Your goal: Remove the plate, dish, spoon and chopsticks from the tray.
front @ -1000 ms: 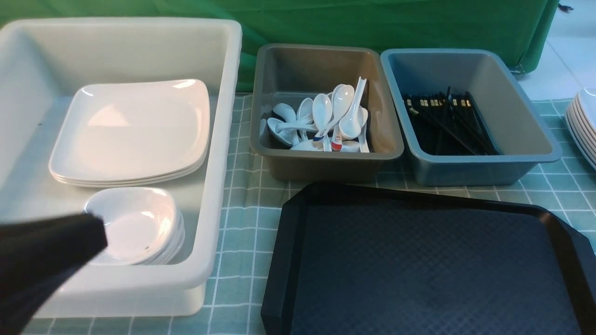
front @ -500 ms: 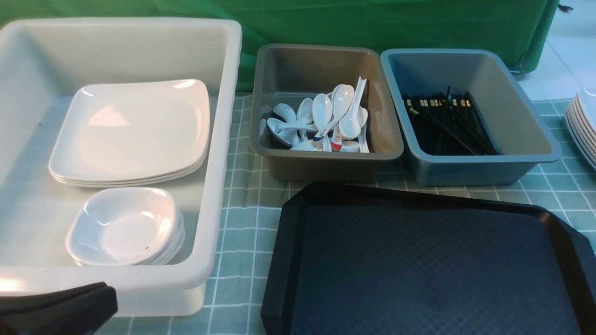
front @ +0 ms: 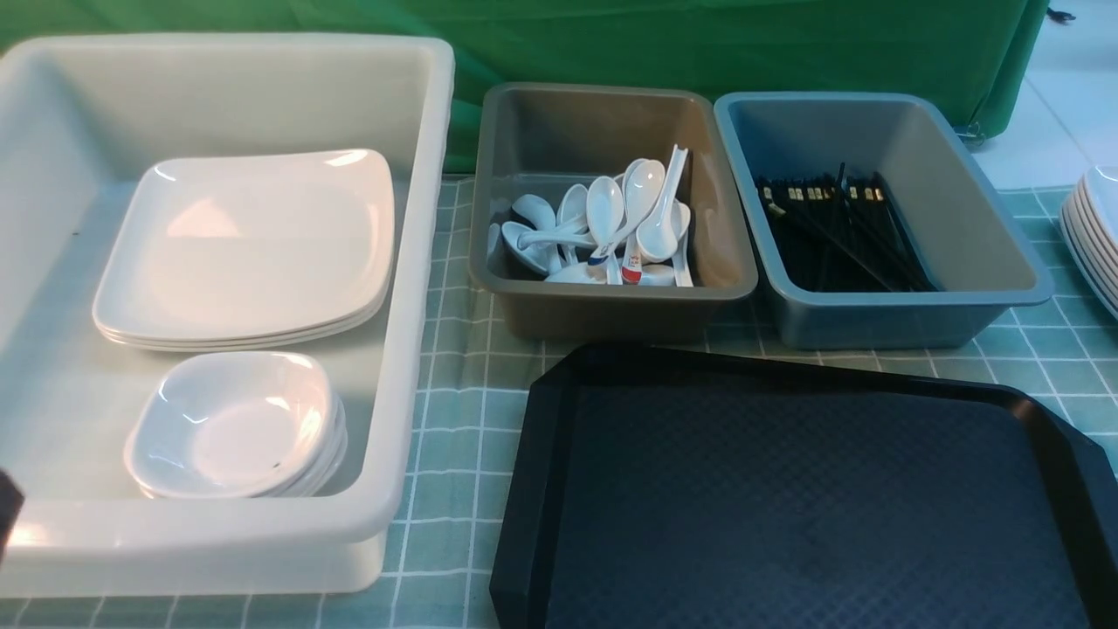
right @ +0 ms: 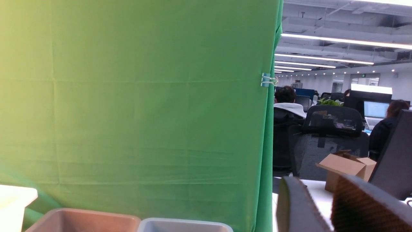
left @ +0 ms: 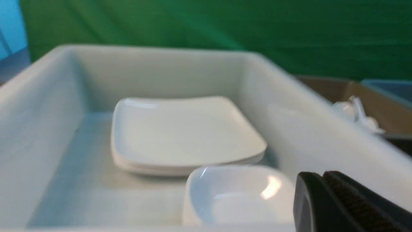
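The black tray (front: 786, 498) lies at the front right with nothing on it. A stack of large white plates (front: 249, 245) and a stack of small white dishes (front: 231, 424) sit in the white tub (front: 410, 262); both also show in the left wrist view, plates (left: 183, 132) and dishes (left: 235, 193). Several white spoons (front: 611, 223) lie in the grey-brown tub (front: 611, 301). Black chopsticks (front: 834, 231) lie in the blue-grey tub (front: 908, 310). My left gripper (left: 323, 176) is shut and empty, near the tub's front rim beside the dishes. My right gripper (right: 317, 183) is a little open, empty, raised and facing the green curtain.
A second stack of white plates (front: 1096, 231) stands at the table's far right edge. A green curtain (front: 699, 44) hangs behind the tubs. A green checked cloth (front: 454, 419) covers the table between the white tub and the tray.
My left gripper has drawn back from over the small dishes, down and to the left, until only a dark sliver shows at the front view's left edge. Nothing else moved.
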You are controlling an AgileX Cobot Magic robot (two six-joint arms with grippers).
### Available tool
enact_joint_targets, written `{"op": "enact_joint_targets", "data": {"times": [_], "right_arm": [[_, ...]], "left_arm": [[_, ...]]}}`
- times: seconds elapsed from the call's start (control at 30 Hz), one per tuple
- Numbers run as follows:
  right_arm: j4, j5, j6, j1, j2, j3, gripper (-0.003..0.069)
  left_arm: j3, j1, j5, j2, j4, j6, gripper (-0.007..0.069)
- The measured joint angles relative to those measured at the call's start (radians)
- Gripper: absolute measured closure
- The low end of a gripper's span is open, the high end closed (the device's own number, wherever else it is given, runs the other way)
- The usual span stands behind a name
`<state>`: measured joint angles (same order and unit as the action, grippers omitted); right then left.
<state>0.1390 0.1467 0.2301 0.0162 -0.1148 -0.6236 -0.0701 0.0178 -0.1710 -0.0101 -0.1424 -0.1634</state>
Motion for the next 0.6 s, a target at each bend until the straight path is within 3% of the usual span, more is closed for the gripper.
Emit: {"op": "enact_joint_targets", "data": {"times": [0.13, 0.6], "right_arm": [[0.0, 0.001, 0.0, 0.0, 0.0, 0.0, 0.0427], [0.0, 0.001, 0.0, 0.0, 0.0, 0.0, 0.0424]], "left_arm": [[0.074, -0.04, -0.033, 0.009, 0.003, 0.01, 0.0613], [0.077, -0.04, -0.052, 0.009, 0.006, -0.008, 0.0613]]}}
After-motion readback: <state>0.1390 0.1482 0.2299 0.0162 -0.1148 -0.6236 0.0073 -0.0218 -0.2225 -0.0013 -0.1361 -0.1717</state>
